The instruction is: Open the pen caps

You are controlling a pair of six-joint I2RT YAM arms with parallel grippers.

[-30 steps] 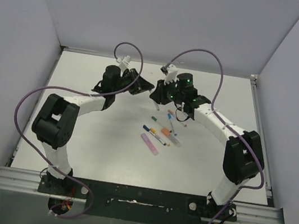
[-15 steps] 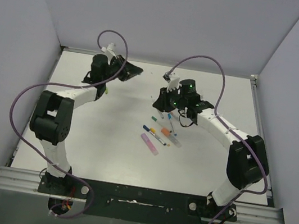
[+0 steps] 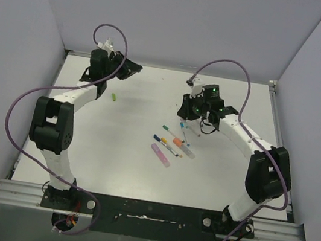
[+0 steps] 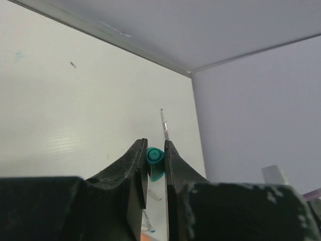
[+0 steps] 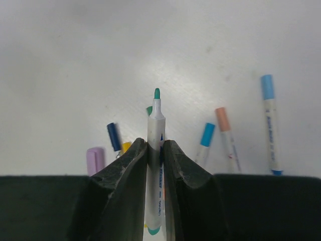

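Pinching a teal pen cap (image 4: 154, 157), your left pincer (image 4: 155, 146) sits upper left in the top view. Your right pincer (image 5: 155, 145) squeezes the bare teal-tipped pen (image 5: 156, 125). A green cap (image 3: 114, 96) lies on the tabletop (image 3: 128, 134).

We found the left claw (image 4: 155, 150) to be matt black plastic, its inner edges scuffed with pale flecks (the right claw (image 5: 155, 145) looked much the same). The teal cap (image 4: 155, 159) was smooth plastic with a soft sheen. The pen body (image 5: 156, 128) was pale, glossy plastic with printed lettering. The surface (image 4: 75, 110) looked white, smooth and faintly shiny under the light.
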